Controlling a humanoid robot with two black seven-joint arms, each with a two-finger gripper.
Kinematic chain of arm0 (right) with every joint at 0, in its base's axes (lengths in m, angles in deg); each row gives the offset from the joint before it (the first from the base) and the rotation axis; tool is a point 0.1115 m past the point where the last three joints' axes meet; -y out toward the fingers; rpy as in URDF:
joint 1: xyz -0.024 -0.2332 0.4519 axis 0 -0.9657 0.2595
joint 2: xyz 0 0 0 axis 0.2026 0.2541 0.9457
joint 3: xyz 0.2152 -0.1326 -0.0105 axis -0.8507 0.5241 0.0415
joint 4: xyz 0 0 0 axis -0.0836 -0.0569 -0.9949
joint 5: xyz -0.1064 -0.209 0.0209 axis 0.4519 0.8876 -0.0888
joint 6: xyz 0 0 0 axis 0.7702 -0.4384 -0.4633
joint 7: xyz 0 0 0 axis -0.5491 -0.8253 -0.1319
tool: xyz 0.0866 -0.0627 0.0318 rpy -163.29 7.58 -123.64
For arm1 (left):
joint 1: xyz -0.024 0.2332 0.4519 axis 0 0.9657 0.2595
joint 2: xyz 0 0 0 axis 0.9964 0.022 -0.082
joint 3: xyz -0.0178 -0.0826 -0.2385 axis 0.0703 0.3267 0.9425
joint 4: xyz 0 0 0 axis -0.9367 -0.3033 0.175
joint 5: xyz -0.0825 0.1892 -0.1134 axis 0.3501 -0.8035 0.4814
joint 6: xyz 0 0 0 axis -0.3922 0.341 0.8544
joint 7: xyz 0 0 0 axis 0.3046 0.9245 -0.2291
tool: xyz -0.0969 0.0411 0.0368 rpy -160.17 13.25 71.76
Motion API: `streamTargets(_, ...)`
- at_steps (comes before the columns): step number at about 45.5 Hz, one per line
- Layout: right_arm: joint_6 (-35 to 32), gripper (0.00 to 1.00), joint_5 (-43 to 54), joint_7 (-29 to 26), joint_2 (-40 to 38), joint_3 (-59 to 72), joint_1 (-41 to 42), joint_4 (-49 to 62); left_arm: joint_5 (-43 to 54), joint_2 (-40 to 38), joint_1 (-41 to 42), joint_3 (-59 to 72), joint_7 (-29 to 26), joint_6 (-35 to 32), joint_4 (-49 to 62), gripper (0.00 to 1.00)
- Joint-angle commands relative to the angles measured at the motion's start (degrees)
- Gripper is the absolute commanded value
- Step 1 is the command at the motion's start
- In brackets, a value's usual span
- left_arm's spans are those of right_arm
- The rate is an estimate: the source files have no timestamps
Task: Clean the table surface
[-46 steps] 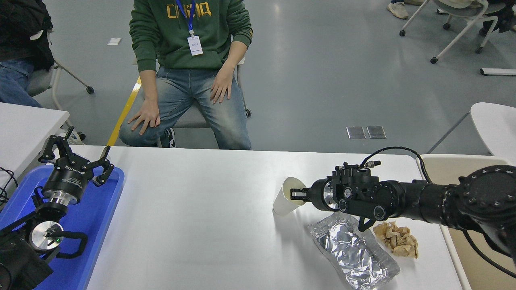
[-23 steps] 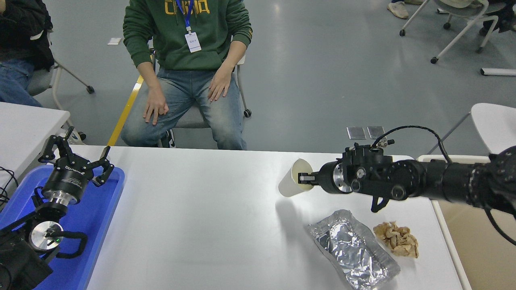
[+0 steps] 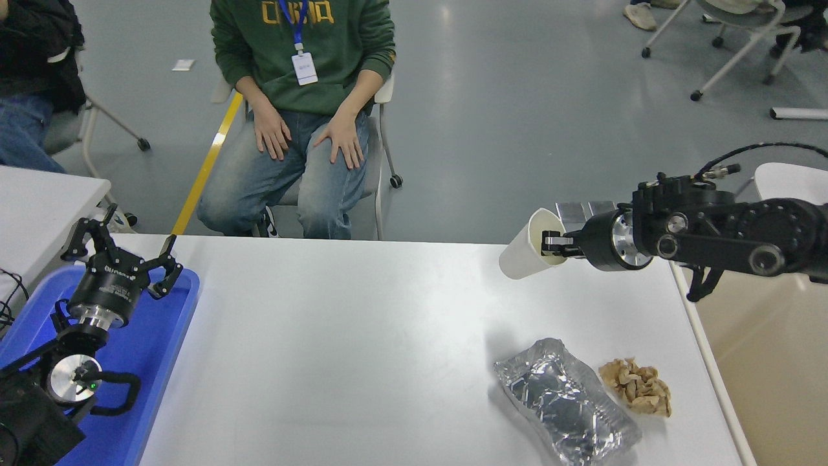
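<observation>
Wide matte white table (image 3: 336, 349) with rounded corners fills the lower frame, most of it bare; litter sits only at its near right. Beige rectangular plastic bin (image 3: 770, 362) stands just beside the table's right edge, likely the drop point. Blue plastic tray (image 3: 162, 336) on the left edge, with the left end effector (image 3: 123, 262) parked over it, fingers spread wide. Right end effector (image 3: 555, 244) hangs above the far right of the table, pinching the rim of a tilted white paper cup (image 3: 527, 249), one finger inside the mouth. Crumpled silver foil bag (image 3: 566, 408) and crumpled tan paper wad (image 3: 637, 387) lie close together, not yet picked up. Risks, as judged: a rim pinch is thin purchase, so a quick swing toward the bin could let the cup slip or crush; released short, it lands back on the table or on the floor beyond the far edge.
</observation>
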Motion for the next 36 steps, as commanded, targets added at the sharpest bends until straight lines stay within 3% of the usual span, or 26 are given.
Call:
streamTargets(1,-6.0,0.0,0.27,-0.04,-9.2,-0.1,5.86,-3.32,-0.01,0.0,0.0,-0.01,0.0,0.0,0.01,1.0)
streamTargets(18,-9.87,0.0,0.71,-0.04,-13.34,-0.01,8.06,-3.23,-0.01,0.0,0.0,-0.01,0.0,0.0,0.01,1.0)
streamTargets(36,-8.64,0.0,0.89,-0.04,-13.34,-0.1,0.95,5.19,-0.01,0.0,0.0,-0.01,0.0,0.0,0.01,1.0)
